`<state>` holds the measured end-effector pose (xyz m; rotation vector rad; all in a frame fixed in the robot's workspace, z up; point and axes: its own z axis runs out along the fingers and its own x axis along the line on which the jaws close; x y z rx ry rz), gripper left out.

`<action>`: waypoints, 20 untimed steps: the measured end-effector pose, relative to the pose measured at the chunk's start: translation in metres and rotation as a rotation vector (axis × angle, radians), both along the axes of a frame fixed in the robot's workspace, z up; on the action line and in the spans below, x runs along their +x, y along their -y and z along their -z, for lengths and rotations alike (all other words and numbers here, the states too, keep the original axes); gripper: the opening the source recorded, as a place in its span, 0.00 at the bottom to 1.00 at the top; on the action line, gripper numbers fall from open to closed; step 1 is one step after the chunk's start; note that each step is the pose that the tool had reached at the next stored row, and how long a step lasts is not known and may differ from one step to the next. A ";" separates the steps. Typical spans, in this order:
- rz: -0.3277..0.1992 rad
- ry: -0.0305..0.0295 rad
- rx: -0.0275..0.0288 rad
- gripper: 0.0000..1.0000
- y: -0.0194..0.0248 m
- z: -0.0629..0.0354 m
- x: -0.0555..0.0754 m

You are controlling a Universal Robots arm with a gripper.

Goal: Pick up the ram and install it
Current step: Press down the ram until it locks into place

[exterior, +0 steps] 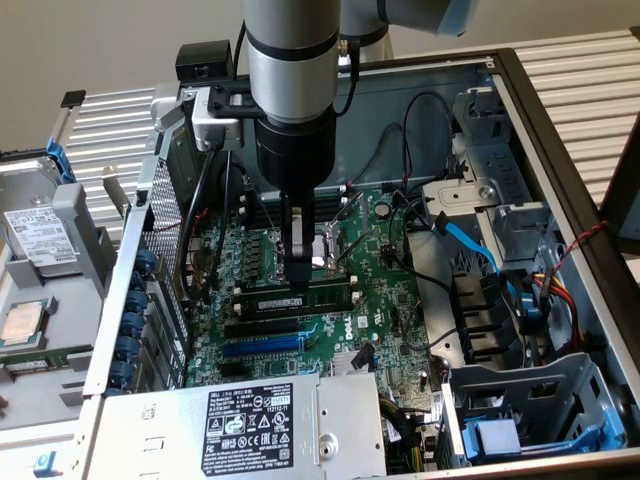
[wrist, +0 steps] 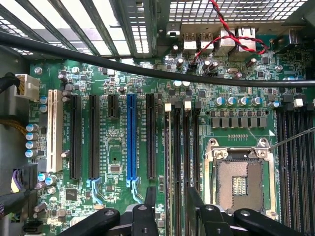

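Ram (exterior: 300,298) sits in a slot on the motherboard (exterior: 390,300) beside the CPU socket (wrist: 239,179), apparently seated; my gripper (exterior: 298,272) hangs just above it, jaws spread wide, gripping nothing

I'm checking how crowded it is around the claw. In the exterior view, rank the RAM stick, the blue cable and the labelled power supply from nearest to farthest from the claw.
1. RAM stick: directly under the claw, lying on the motherboard.
2. Labelled power supply: along the case's near edge, below the claw in the picture.
3. Blue cable: off toward the exterior view's right, by the metal drive bay.
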<state>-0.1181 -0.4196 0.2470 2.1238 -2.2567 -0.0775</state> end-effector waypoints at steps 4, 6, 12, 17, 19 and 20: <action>0.000 0.0000 0.0000 0.38 0.0000 0.0000 0.000; 0.000 0.0000 0.0000 0.38 0.0000 0.0000 0.000; 0.000 0.0000 0.0000 0.38 0.0000 0.0000 0.000; 0.000 0.0000 0.0000 0.38 0.0000 0.0000 0.000; 0.000 0.0000 0.0000 0.23 0.0000 0.0000 0.000; 0.000 0.0000 0.0000 0.17 0.0000 0.0000 0.000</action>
